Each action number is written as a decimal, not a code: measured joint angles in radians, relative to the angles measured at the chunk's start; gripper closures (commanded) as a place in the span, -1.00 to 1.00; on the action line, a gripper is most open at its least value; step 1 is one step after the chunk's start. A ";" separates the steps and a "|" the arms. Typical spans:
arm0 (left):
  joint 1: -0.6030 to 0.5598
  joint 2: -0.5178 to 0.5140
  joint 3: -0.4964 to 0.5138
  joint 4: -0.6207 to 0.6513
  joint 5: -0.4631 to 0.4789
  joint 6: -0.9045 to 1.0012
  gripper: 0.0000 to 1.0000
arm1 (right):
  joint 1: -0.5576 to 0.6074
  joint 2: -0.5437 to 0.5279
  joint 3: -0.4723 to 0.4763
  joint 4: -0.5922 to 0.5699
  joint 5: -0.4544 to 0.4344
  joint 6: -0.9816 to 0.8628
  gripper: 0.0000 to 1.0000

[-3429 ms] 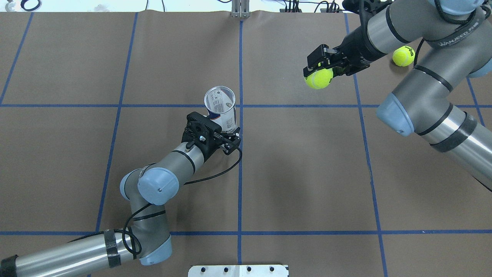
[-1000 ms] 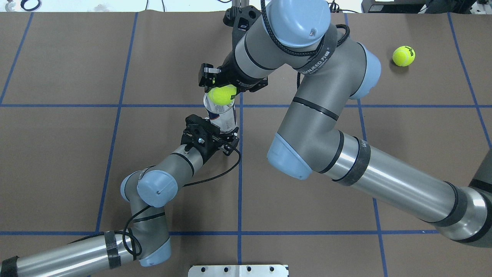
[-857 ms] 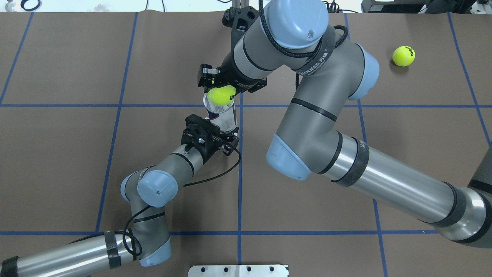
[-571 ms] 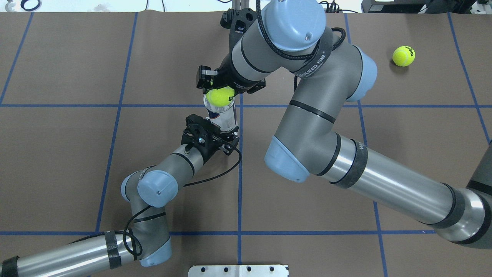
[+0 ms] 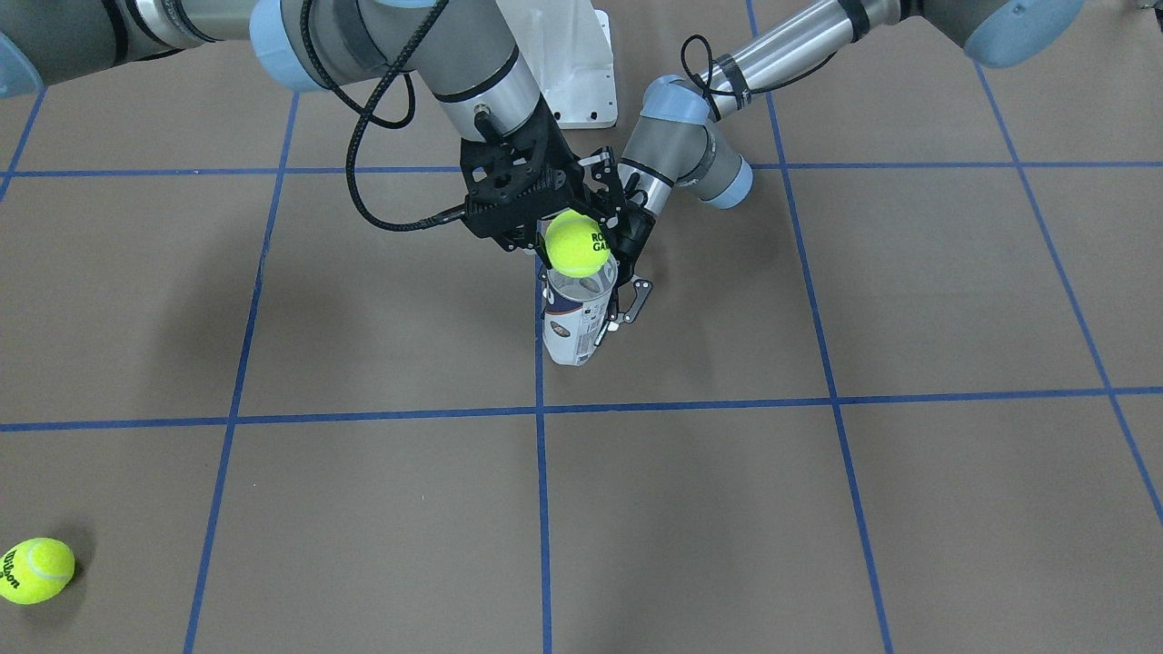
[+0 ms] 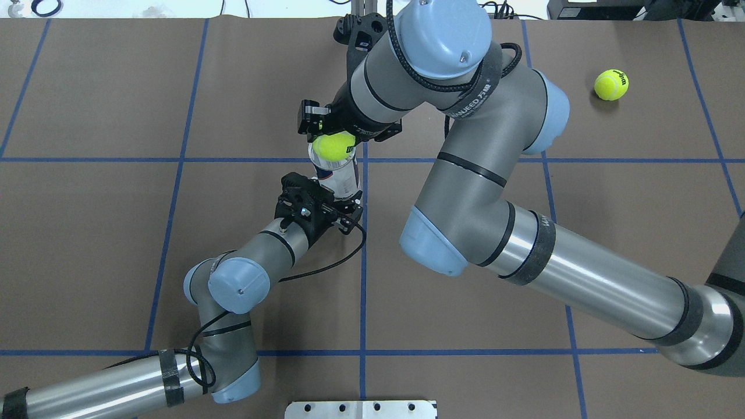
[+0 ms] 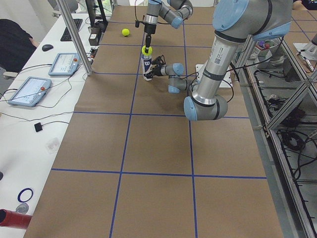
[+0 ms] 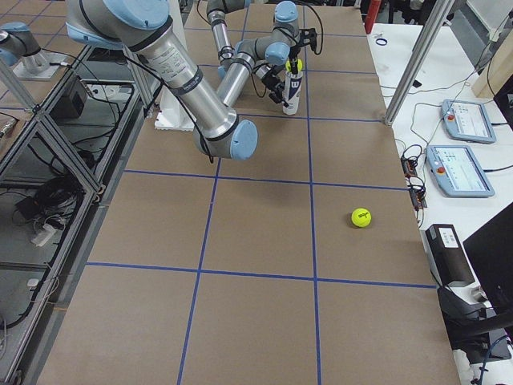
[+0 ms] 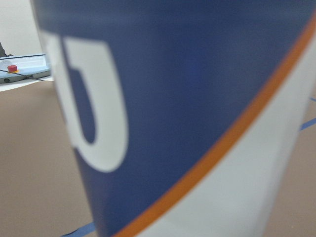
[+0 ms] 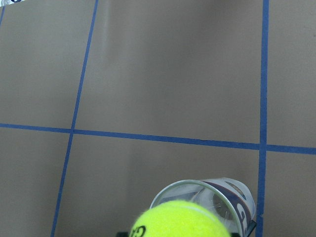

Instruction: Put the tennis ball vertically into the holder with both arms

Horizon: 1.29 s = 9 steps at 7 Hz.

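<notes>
The holder, a clear tube with a navy and white label, stands upright near the table's middle. It also shows in the overhead view. My left gripper is shut on its lower part, and its label fills the left wrist view. My right gripper is shut on a yellow tennis ball and holds it right over the tube's open mouth. In the right wrist view the ball hangs above the metal rim. I cannot tell whether ball and rim touch.
A second tennis ball lies alone at the far right of the table, at the near left in the front view. The white pedestal base stands at the robot's edge. Blue tape lines cross the brown table cover.
My right arm has swung from the far right to the holder with the ball. In the last second it has edged the ball slightly left over the mouth. The left arm holds still.
</notes>
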<state>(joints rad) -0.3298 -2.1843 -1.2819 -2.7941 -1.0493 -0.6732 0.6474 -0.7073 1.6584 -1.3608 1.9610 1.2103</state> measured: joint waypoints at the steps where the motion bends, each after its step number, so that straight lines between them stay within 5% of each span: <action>1: 0.000 -0.003 -0.001 0.000 0.000 0.000 -0.60 | 0.000 0.005 -0.010 0.001 -0.002 0.000 1.00; 3: 0.000 -0.009 -0.001 0.001 0.000 0.000 -0.60 | 0.000 0.015 -0.029 0.002 -0.004 0.000 1.00; 4: 0.000 -0.010 -0.001 0.001 0.000 0.000 -0.60 | 0.000 0.016 -0.033 0.003 -0.005 0.002 -0.90; 9: 0.000 -0.011 -0.002 0.002 0.000 0.000 -0.60 | 0.005 0.030 -0.027 0.009 -0.005 0.005 -0.98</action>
<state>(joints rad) -0.3298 -2.1952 -1.2842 -2.7919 -1.0493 -0.6734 0.6527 -0.6771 1.6312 -1.3516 1.9558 1.2152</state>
